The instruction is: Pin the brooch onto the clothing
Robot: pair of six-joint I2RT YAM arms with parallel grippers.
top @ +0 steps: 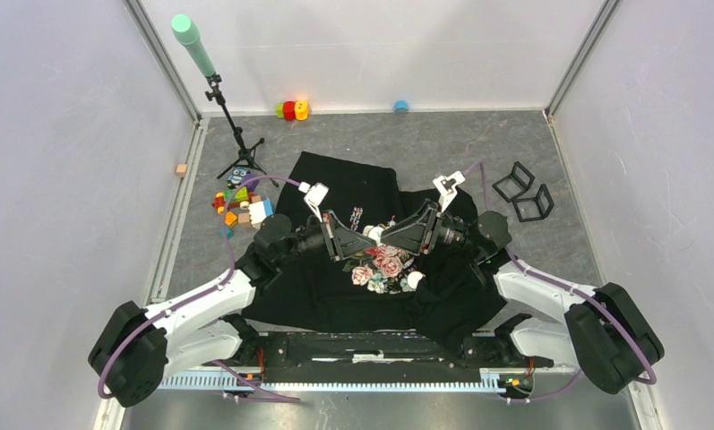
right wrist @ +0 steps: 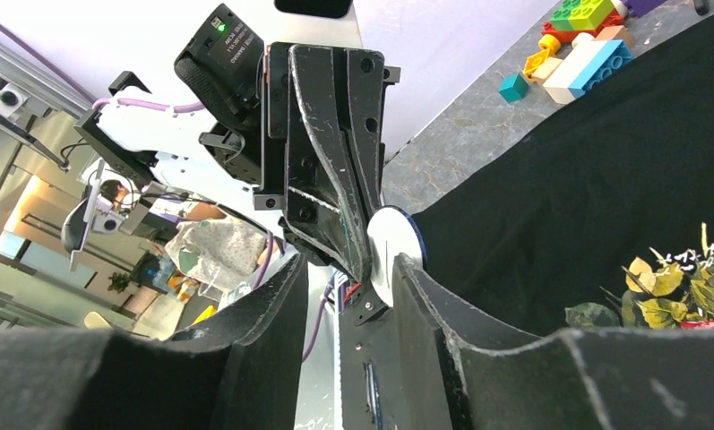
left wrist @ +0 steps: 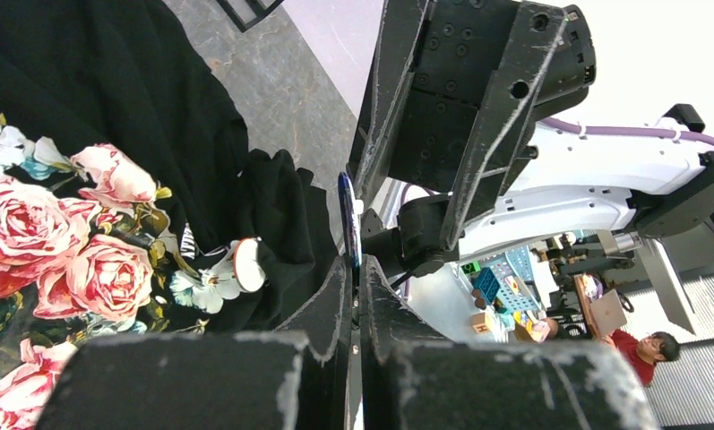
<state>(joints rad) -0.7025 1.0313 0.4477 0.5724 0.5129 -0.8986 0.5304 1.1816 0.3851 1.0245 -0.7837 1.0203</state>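
1. One soft black T-shirt, the clothing [top: 326, 300], spreads from the desk's [top: 425, 143] near edge to its middle; I expect it to bunch easily.
2. Above its rose print [top: 384, 264], my left gripper [left wrist: 353, 278] is clamped on the brooch [right wrist: 394, 244], a thin, light, rigid disc that is best held by its rim.
3. My right gripper [right wrist: 348, 287] stands parted around it, gripping nothing.

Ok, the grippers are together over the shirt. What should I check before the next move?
1. Round, flat, white-backed brooch clamped in left gripper: ok.
2. Right gripper open at the brooch: ok.
3. Black rose-print T-shirt under both grippers: ok.
4. Fabric lying flat: not ok, bunched on the right arm's side.
5. Pin open and facing the cloth: cannot tell.
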